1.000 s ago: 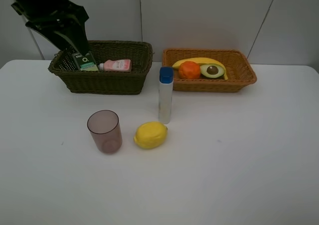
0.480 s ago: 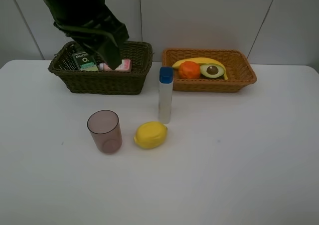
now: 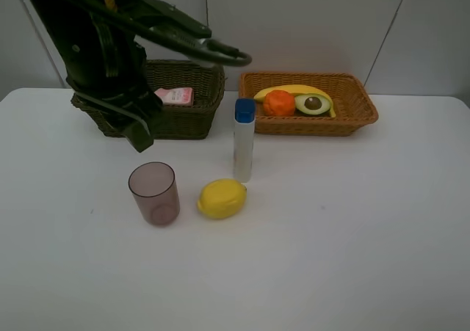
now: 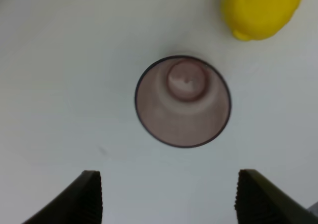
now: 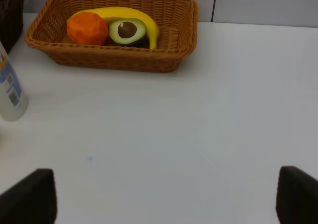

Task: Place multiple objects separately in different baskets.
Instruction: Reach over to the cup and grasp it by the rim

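L gripper (image 4: 169,186) jaws apart, empty; tumbler (image 4: 183,115) just below, centred, untouched.

It looked like a robotics lab set-up: a plain white desk (image 3: 352,257) stood against pale, unadorned wall panels (image 3: 308,23), with a black robot arm (image 3: 103,59) reaching over it.

A white table (image 3: 352,257) stands before a pale grey panelled wall (image 3: 308,23).
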`<state>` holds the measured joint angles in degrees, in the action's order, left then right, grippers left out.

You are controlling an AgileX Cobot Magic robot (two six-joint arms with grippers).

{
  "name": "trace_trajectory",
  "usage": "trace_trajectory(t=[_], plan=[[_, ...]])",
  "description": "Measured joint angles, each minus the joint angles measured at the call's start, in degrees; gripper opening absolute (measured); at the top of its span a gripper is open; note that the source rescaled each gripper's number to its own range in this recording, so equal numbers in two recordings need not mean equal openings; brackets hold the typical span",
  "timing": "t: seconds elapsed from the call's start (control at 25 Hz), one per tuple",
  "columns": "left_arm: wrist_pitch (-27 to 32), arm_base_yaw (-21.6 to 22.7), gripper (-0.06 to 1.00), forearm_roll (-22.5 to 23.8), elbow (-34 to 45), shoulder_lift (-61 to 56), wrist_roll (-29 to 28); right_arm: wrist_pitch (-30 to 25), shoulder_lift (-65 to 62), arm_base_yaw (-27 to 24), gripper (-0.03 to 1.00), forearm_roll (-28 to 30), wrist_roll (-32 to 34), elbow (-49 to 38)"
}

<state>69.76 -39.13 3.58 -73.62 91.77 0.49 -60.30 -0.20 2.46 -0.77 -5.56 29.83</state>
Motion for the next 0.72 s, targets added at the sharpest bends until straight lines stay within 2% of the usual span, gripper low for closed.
trace_trajectory(t=[0.2,0.4,0.72], plan=[[0.07,3.73,0.77,0.37,1.29,0.00,1.59,0.00,0.00,0.00,0.90,0.00,0.00,0.00],[0.05,4.28,0.77,0.22,1.29,2.10,2.49,0.00,0.00,0.00,0.90,0.00,0.00,0.00],[-3.98,4.46,0.77,0.04,1.29,6.83,2.72,0.00,0.00,0.00,0.90,-0.05,0.00,0.00]])
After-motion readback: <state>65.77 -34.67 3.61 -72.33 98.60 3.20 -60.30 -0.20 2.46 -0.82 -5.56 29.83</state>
